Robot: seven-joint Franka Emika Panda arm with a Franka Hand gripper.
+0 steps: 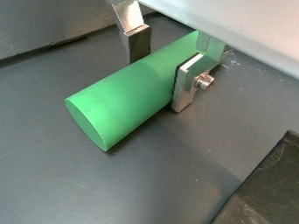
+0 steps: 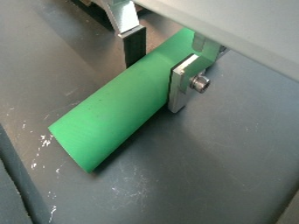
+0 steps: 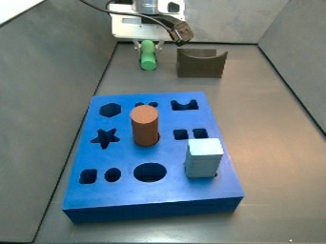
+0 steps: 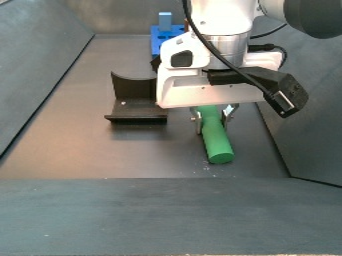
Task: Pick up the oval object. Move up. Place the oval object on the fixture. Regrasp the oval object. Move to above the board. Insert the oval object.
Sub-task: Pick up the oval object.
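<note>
The oval object [image 1: 122, 109] is a bright green rounded peg lying flat on the dark floor, and it also shows in the other wrist view [image 2: 111, 118]. My gripper [image 1: 162, 68] straddles the peg's far half, one silver finger [image 1: 187, 83] flat against its near side and the dark pad [image 1: 136, 45] of the other against its far side, so it stands shut on the peg. In both side views the gripper [image 3: 151, 43] [image 4: 214, 105] hangs low over the peg [image 3: 148, 57] [image 4: 215, 138]. The dark fixture [image 3: 200, 63] [image 4: 135, 100] stands beside it. The blue board [image 3: 121, 195] lies apart.
A brown-orange cylinder [image 3: 143, 126] and a pale grey-blue cube [image 3: 204, 158] stand in the board. Grey walls [image 3: 71, 67] enclose the floor on both sides. The peg lies close to one wall [image 4: 287, 140].
</note>
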